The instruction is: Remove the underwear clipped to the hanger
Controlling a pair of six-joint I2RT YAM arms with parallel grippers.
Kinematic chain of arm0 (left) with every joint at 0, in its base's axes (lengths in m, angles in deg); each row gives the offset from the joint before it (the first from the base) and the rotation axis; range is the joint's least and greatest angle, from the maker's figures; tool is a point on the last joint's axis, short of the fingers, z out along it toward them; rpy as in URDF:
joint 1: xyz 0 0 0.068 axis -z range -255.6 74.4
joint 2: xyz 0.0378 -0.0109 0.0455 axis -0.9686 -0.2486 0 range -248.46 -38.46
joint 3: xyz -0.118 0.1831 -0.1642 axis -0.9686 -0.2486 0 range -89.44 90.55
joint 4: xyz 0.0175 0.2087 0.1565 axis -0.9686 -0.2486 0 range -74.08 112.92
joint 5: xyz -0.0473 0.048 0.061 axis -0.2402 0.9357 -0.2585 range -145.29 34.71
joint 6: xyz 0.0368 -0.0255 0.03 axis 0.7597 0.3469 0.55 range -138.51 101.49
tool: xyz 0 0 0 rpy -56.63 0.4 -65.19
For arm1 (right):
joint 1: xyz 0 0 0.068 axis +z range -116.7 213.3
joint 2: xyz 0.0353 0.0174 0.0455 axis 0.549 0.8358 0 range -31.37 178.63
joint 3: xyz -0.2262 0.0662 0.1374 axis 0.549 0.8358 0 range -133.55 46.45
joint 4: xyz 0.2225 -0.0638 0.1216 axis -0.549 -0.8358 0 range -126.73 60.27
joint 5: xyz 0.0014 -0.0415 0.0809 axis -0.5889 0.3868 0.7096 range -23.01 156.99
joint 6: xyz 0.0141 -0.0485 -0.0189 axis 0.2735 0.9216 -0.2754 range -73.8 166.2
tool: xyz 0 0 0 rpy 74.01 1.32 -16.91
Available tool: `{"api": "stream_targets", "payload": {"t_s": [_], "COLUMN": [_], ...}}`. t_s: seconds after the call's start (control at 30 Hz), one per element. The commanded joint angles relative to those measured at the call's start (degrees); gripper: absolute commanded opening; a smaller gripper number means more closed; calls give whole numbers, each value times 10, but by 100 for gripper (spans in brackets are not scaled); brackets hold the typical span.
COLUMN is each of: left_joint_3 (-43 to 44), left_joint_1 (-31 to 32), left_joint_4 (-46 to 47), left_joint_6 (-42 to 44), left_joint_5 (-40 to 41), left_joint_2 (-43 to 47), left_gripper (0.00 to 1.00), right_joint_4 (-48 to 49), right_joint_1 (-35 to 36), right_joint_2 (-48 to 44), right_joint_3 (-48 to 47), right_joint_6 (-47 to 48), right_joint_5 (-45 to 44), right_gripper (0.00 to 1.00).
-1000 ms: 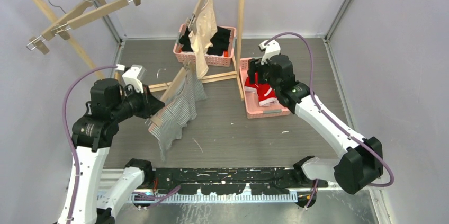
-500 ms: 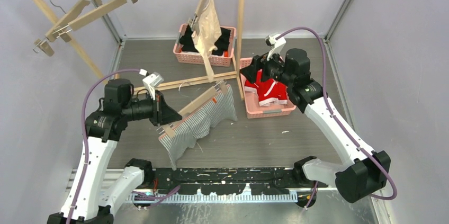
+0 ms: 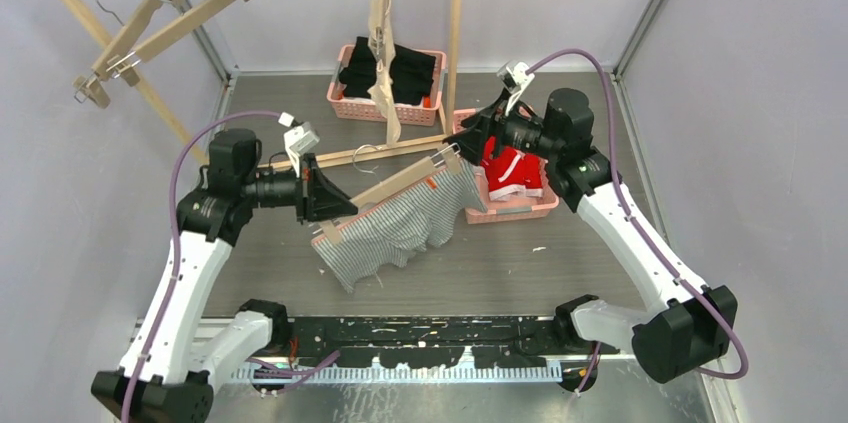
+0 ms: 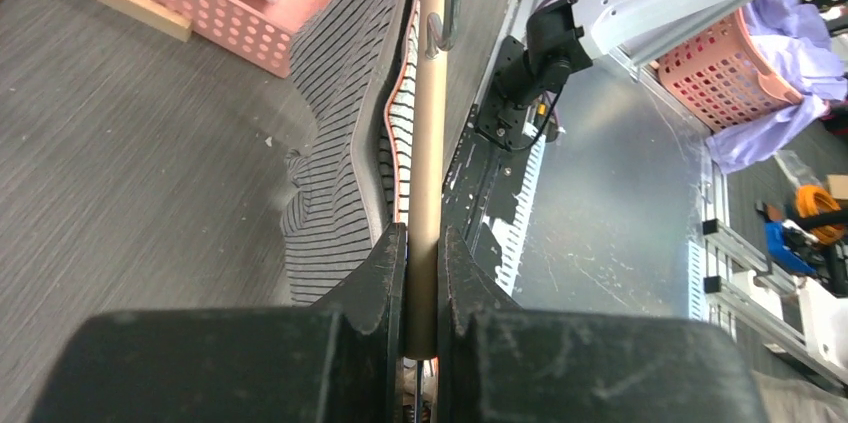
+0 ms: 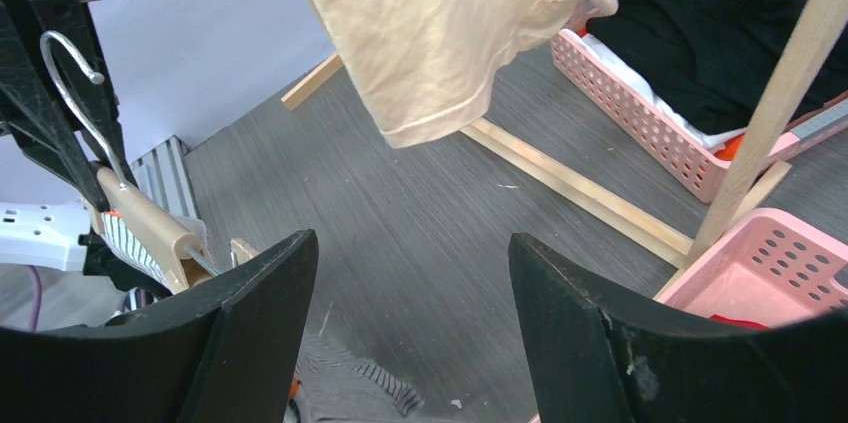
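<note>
Wrist view reveals left fingers (image 4: 370,283) pinching hanger (image 4: 428,143) (striped underwear (image 4: 340,113) clipped on).

Soft, even light is filling the top view, seemingly falling from overhead, and the arms are throwing faint shadows on the floor (image 3: 590,273). In the left wrist view the left gripper (image 4: 421,231) is sitting dark and blurred along the bottom edge, the hanger (image 4: 428,123) is sharpening toward the top, and the metal plate (image 4: 610,243) at right is giving off pale glare. In the right wrist view the right gripper (image 5: 410,243) is looming soft-edged in the lower corners, while the beige cloth (image 5: 450,13) is glowing brightly at the top.
</note>
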Motion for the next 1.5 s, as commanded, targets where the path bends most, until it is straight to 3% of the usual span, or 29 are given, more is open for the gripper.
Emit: {"api": "stream_targets", "payload": {"t_s": [0.0, 0.1, 0.23, 0.43, 0.6, 1.0, 1.23, 1.47], "left_joint_3": [32, 26, 25, 16, 13, 4, 2, -2], "left_joint_1": [0, 0, 0, -1, -1, -1, 0, 0], "left_joint_4": [25, 27, 15, 17, 33, 76, 104, 108], "left_joint_6": [22, 21, 27, 31, 21, -21, -50, -55], "left_joint_5": [5, 21, 61, 55, 37, -15, -21, -24], "left_joint_2": [-39, -23, -1, -4, 3, 9, 10, 10], "left_gripper": [0, 0, 0, 0, 0, 0, 0, 0], "right_joint_4": [50, 55, 81, 136, 308, 442, 438, 295], "right_joint_1": [0, -5, -25, -68, -89, -85, -52, -6], "right_joint_2": [-29, -44, -54, -42, -5, 35, 41, 57], "right_joint_3": [-18, -16, -19, -20, 21, 48, 55, 19], "right_joint_6": [-15, -16, -38, -96, -226, -322, -315, -205], "right_joint_5": [43, -22, -21, 78, 198, 247, 243, 212], "right_gripper": [75, 74, 72, 75, 76, 75, 74, 68]}}
